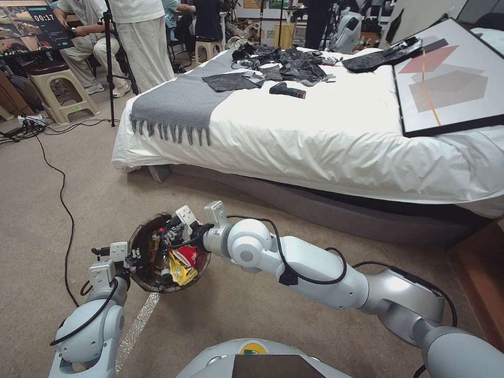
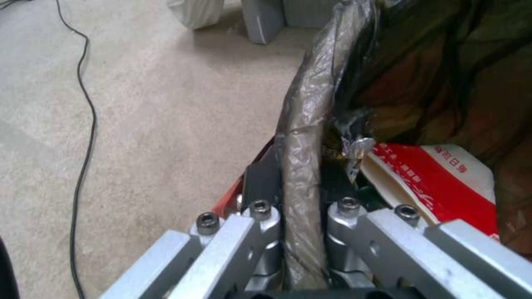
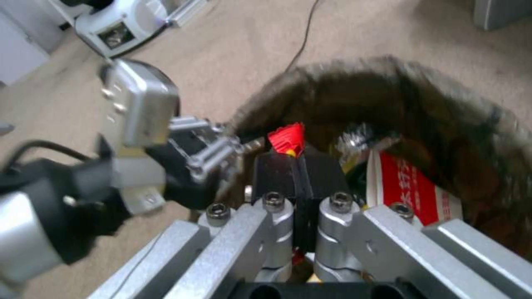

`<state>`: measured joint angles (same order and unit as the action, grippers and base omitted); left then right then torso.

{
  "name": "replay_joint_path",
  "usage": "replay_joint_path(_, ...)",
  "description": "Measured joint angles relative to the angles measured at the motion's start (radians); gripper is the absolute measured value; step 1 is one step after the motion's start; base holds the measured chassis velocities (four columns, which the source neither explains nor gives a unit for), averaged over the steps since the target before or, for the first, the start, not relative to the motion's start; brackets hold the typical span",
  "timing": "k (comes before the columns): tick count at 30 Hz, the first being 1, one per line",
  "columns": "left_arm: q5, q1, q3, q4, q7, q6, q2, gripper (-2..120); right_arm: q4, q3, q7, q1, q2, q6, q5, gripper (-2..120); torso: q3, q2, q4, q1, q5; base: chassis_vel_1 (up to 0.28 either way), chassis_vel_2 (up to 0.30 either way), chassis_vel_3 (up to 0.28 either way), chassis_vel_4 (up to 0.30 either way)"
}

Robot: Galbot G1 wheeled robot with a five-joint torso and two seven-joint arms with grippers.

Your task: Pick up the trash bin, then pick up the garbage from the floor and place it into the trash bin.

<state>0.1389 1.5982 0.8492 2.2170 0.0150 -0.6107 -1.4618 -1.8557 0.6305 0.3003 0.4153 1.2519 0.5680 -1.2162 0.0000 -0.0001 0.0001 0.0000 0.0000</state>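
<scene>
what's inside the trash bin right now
Inside the trash bin: a red-and-white wrapper, a yellow wrapper, a bottle. The right gripper reaches in, pinching a red scrap. Anything beneath is covered.

A bedroom mock-up in a lab: a white-sheeted bed (image 1: 325, 136) on beige carpet (image 1: 79, 199), beside tripods (image 1: 111, 63), a monitor (image 1: 31, 26) and plastic stools (image 1: 58, 86).
</scene>
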Motion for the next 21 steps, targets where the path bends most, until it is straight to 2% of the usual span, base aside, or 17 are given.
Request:
replay_joint_path(15, 0.004, 0.001, -0.002, -0.01, -0.001, 0.004, 0.001, 4, 0.1, 0.035, -0.021, 0.011, 0.057, -0.027, 0.062, 0, 0.0, 0.0, 0.0, 0.0, -0.0001, 0.0, 0.0, 0.0, 0.0)
replay_joint_path(21, 0.004, 0.002, -0.002, -0.015, -0.001, 0.006, 0.001, 4, 0.179, 0.069, -0.023, 0.0, 0.091, -0.043, 0.084, 0, 0.0, 0.0, -0.0001, 0.0, -0.0001, 0.0, 0.0, 0.0, 0.0)
